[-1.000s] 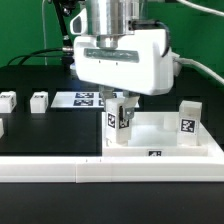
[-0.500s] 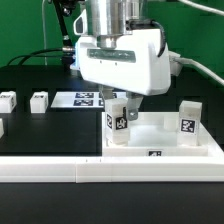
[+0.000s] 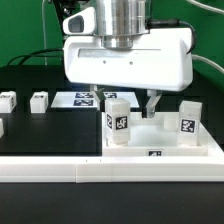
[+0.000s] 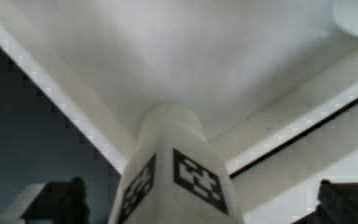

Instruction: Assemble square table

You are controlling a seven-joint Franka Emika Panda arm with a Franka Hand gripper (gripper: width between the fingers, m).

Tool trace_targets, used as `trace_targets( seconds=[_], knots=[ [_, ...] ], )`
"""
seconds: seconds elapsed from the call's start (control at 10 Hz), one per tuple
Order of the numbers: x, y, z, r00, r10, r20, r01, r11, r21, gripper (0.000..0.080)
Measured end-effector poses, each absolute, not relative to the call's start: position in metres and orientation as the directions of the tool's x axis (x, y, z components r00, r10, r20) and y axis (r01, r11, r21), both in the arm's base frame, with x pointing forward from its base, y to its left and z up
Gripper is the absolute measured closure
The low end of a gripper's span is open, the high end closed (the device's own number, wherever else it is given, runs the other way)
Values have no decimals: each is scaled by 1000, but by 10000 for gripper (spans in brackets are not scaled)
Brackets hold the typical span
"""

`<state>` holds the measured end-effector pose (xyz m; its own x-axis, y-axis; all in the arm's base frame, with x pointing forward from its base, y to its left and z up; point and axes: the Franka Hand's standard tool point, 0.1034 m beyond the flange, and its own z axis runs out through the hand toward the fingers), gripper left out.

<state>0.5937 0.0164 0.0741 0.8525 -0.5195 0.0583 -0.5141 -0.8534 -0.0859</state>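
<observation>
The white square table top lies at the exterior view's right, behind the front rail. One tagged white leg stands upright at its near left corner, and a second leg stands at its right corner. My gripper hangs just above the left leg, jaws open, with one dark finger clear of the leg. In the wrist view the leg rises between the two dark fingertips, with a gap on each side, and the table top lies below.
Three loose tagged legs lie on the black table at the exterior view's left. The marker board lies behind the gripper. The long white border rail runs along the front.
The gripper has turned about its vertical axis and now shows its broad side. Its jaws have opened off the left leg, which stays standing in its corner.
</observation>
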Motion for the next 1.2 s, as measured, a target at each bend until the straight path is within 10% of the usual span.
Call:
trace_targets(
  seconds=[1.0,1.2],
  knots=[
    [596,12,75,974,206,96,205,-978,25,151],
    [596,10,75,958,271,95,269,-963,32,372]
  ],
)
